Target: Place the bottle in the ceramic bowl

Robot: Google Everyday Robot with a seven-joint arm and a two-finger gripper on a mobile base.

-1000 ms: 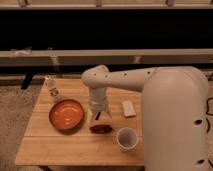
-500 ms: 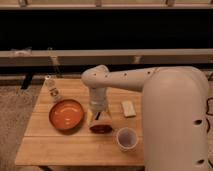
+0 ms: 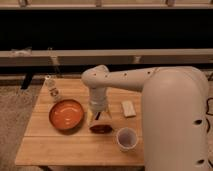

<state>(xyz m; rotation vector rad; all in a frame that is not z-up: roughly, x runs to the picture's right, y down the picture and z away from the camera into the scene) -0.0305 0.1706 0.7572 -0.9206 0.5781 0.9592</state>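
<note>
Gripper of a one-armed mobile robot hangs low over a wooden table, pointing straight down, with a dark reddish patch directly beneath it that cannot be identified. Whether the gripper is released or clenched cannot be told from this view, but it carries no bottle.

The bottle, clear with a white cap, stands upright at the table's far corner, well apart from the gripper and beyond the ceramic bowl. The glossy orange bowl sits between bottle and gripper, just beside the gripper, and is empty. A white cup stands near the gripper on its other side, towards the table's front edge, and a small pale block lies behind the cup.

Nothing has shifted over the past second: arm, bottle and bowl all hold their places. That suggests the task has barely begun, since the gripper has yet to cross over the bowl to reach the bottle.
</note>
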